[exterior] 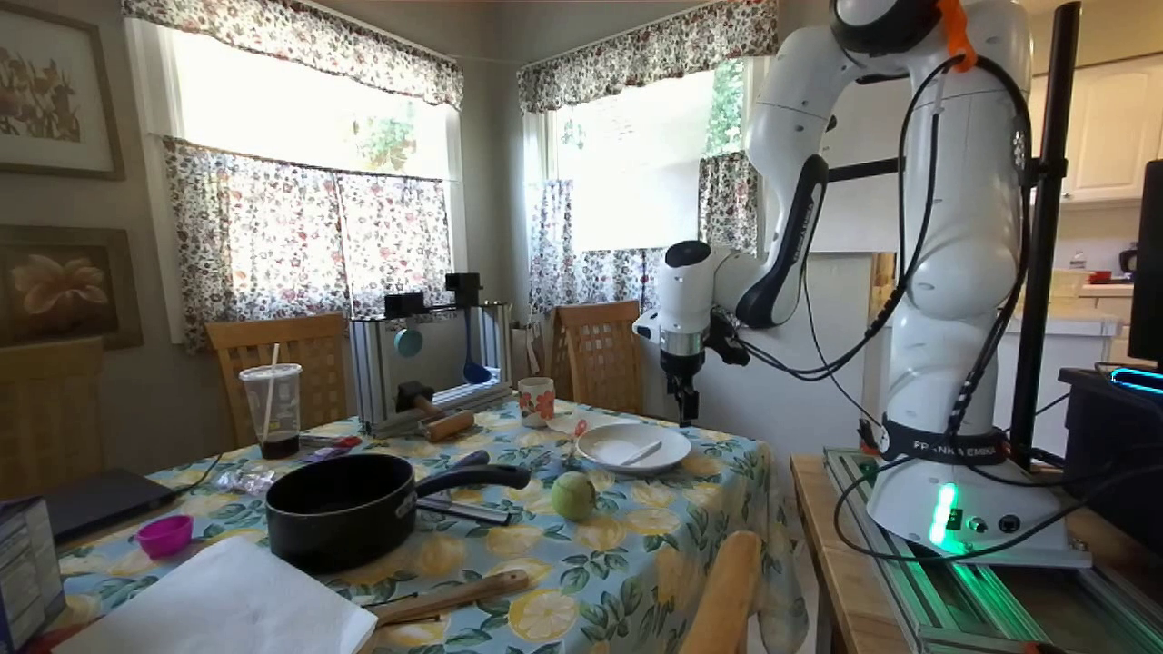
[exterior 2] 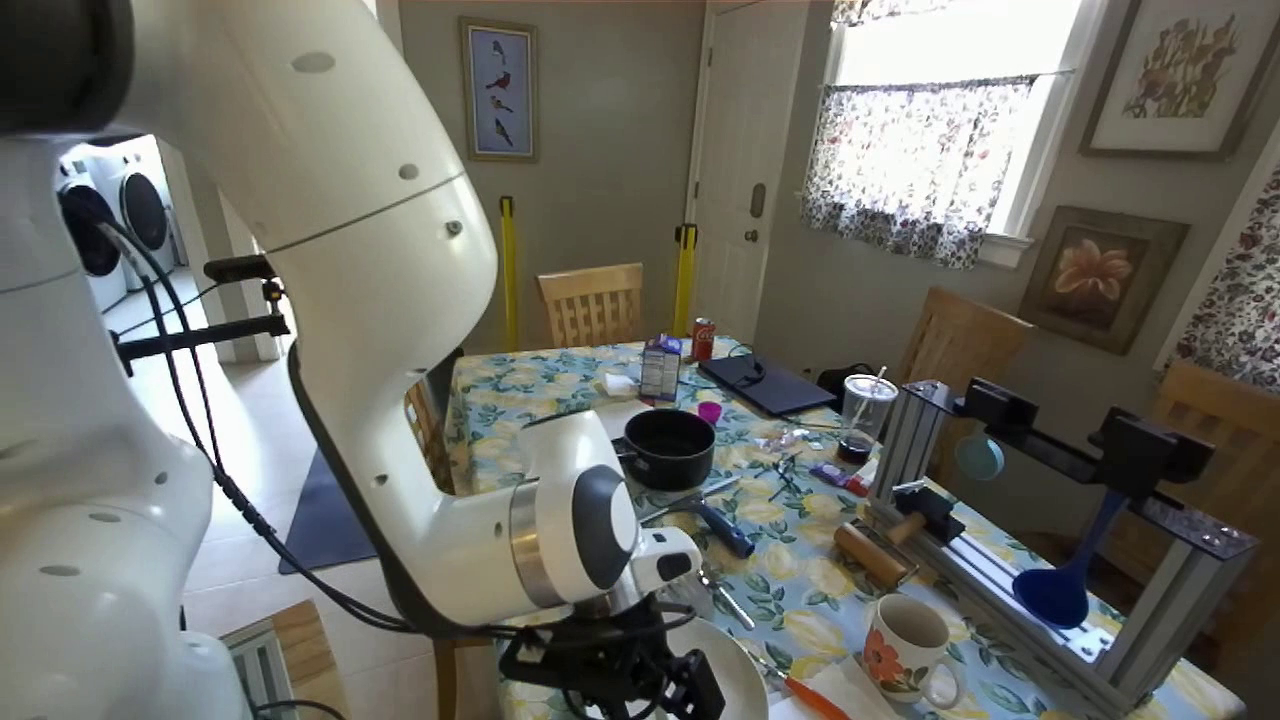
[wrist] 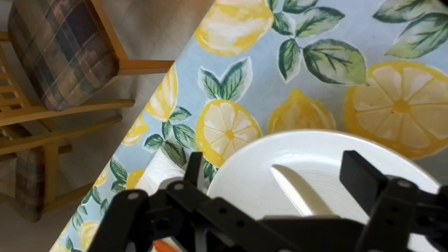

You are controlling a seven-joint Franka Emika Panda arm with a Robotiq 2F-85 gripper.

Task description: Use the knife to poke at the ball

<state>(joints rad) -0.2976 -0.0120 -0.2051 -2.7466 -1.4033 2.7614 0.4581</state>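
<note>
Jaws spread wide, empty, over the plate (wrist: 241, 185). Best to straddle the knife (wrist: 296, 191) squarely, descend slowly, pinch mid-length.

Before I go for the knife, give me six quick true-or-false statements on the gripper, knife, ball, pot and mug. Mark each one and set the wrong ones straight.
1. The gripper stands open. True.
2. The white knife is clamped in the gripper. False: it lies on the white plate.
3. The ball is inside the black pot. False: it rests on the tablecloth, apart from the black pot.
4. The flowered mug stands upright. True.
5. The black pot is uncovered. True.
6. The flowered mug stands on the white plate. False: it stands off to the side of the plate.
</note>
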